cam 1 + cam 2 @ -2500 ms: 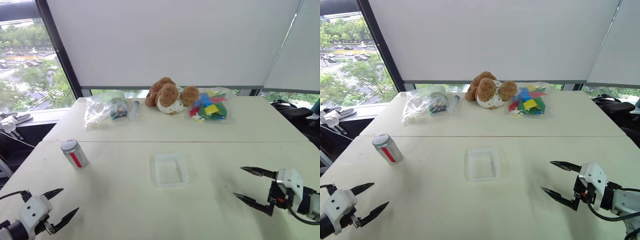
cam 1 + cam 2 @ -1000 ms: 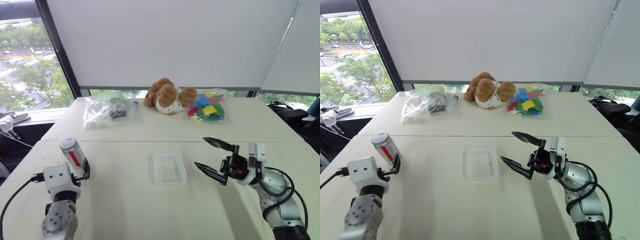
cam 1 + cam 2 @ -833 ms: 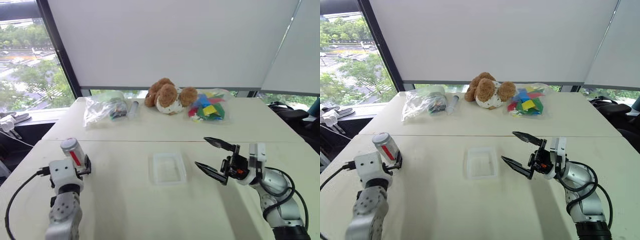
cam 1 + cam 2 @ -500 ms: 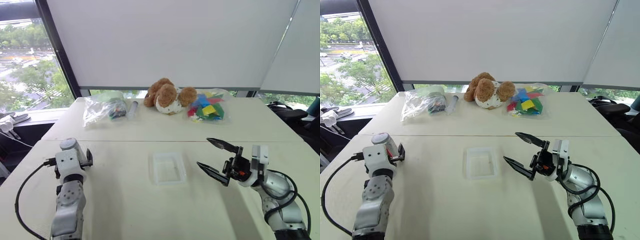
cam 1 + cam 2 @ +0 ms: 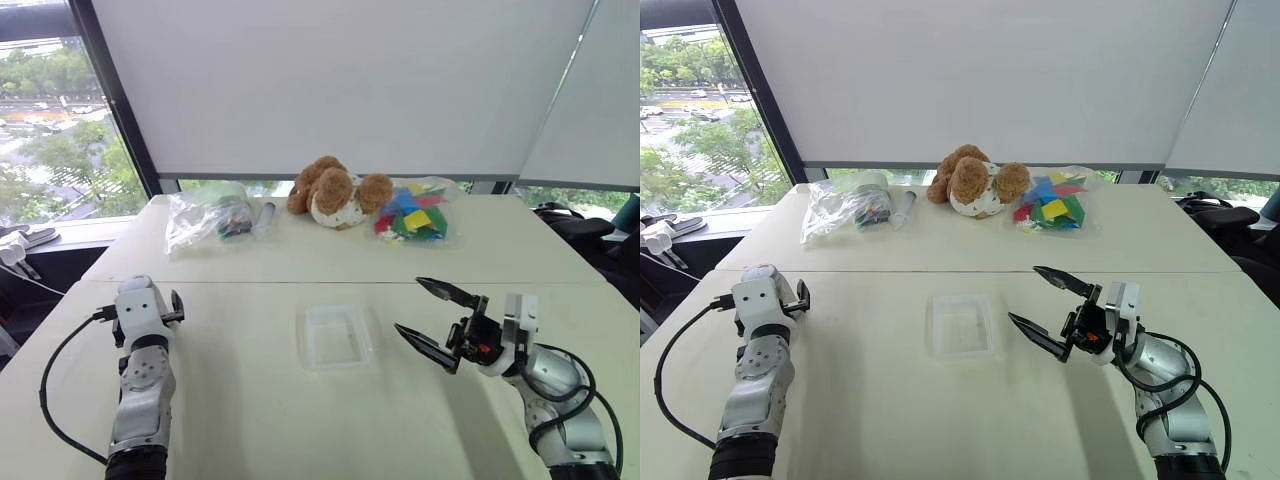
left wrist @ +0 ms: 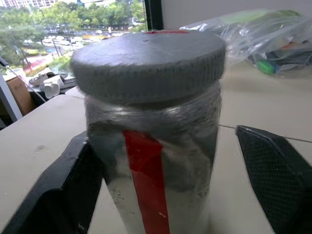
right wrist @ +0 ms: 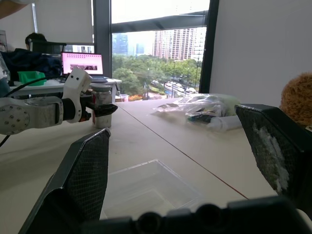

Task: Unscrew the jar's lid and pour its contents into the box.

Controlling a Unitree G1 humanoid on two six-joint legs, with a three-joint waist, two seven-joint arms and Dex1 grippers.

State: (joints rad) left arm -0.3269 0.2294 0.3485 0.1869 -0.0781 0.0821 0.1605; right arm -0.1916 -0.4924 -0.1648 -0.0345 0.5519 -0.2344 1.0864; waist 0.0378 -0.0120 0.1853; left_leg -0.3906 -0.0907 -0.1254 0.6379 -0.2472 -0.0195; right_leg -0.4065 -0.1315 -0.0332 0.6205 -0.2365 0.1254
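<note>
Our left gripper (image 6: 161, 195) straddles the silvery, red-striped jar (image 6: 156, 161), its grey lid (image 6: 148, 63) on; contact unclear. Right gripper (image 5: 432, 320) spread.

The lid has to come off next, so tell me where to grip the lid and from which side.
Grip the lid by its ribbed rim, coming from above: the jar stands upright, so the rim is exposed all round. The open right gripper looks free for that.
</note>
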